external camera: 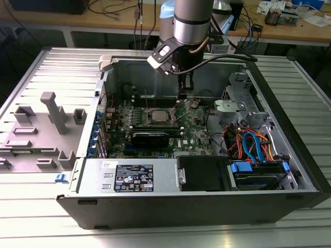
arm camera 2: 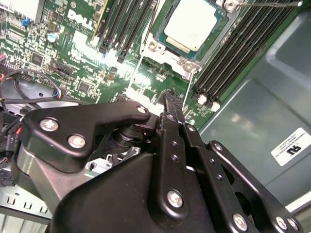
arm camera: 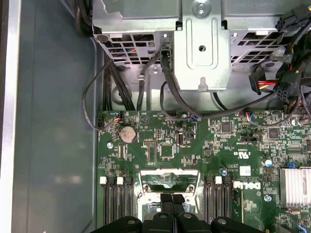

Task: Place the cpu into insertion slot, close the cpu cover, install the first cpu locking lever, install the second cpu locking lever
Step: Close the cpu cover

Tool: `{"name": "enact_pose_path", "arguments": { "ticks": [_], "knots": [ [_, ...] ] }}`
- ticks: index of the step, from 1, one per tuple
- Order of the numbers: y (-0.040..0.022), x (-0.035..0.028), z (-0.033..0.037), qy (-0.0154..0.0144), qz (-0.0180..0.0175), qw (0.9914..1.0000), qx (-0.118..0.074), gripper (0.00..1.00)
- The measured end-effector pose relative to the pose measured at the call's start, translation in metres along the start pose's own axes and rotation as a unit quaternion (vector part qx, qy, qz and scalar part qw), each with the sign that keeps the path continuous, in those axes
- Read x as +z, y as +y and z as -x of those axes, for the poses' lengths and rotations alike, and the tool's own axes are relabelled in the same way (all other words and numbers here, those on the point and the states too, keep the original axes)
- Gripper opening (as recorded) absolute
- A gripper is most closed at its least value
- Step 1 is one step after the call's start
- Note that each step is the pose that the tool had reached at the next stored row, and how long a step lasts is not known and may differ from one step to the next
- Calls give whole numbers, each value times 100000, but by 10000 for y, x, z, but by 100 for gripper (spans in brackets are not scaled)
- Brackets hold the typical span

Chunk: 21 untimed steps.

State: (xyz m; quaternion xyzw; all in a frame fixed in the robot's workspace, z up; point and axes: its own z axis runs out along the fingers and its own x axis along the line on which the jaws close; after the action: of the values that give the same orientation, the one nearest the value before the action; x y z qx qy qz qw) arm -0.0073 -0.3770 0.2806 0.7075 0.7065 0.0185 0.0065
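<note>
Cpu (arm camera 2: 194, 24), a small flat square chip with a dull silver-grey metal top, lies seated in the insertion slot (arm camera 2: 170, 54), the square metal-rimmed socket on the green motherboard (arm camera: 194, 145). The black gripper (arm camera: 172, 198) hangs just beside that socket with its two fingers pressed together and nothing visible between them. In the exterior view the gripper (external camera: 183, 95) points straight down, its tips close over the board on the exterior view's right of the cpu. Around the chip's top lies the cpu cover (arm camera 2: 218, 30), a thin dark silver frame, flat as far as the second wrist view shows. A thin wire lever (external camera: 146, 101) stands upright on the side of the socket away from the gripper. Long black memory slots (arm camera 2: 243, 53) run along both sides of the socket. Farther out on the board are a round silver coin battery (arm camera: 127, 134) and a long black card (external camera: 150, 137). Beyond the board's edge stands a grey metal drive cage (arm camera: 201, 53) with black cables. All of it sits inside the open dark computer case (external camera: 181, 206) on a ribbed metal table (external camera: 31, 227).
</note>
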Motion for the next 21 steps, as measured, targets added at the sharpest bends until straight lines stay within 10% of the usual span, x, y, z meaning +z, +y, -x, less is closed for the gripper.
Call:
{"name": "enact_pose_path", "arguments": {
  "ticks": [14,21],
  "knots": [
    [465,154,-5,-95,-22,100000,-248,11],
    [464,321,-2,-81,-73,99995,-987,11]
  ]
}}
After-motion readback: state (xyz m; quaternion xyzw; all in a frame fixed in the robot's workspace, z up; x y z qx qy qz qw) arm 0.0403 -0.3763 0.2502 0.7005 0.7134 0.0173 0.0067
